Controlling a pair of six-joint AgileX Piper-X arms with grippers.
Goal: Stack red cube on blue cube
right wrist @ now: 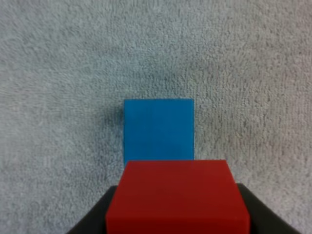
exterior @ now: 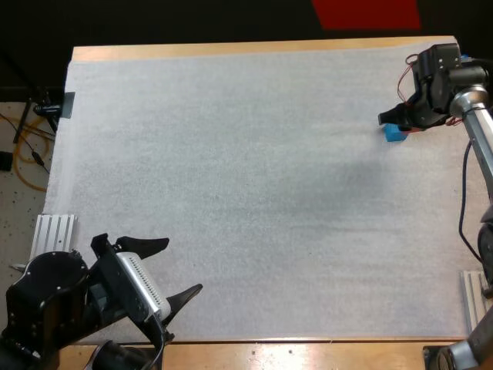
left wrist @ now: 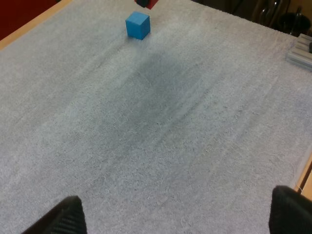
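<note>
Misalignment looked the main risk: the right pincer (exterior: 396, 120), clamped on the small red cube (right wrist: 178, 195), hung just by the small blue cube (right wrist: 158, 129) at the far right of the white mat (exterior: 231, 154), not clearly centred; released so, red could tumble off. The left pincer (exterior: 181, 266) gaped empty.

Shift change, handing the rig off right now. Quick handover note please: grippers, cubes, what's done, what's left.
Left gripper: open, holding nothing, over the mat's near left corner.
Right gripper: shut on the red cube, at the mat's far right.
Blue cube: on the mat just left of the held red cube, nothing on top.
Done: red cube is grasped and close to the blue cube.
Left: centre red over blue, set it down, open the fingers, back away.
</note>
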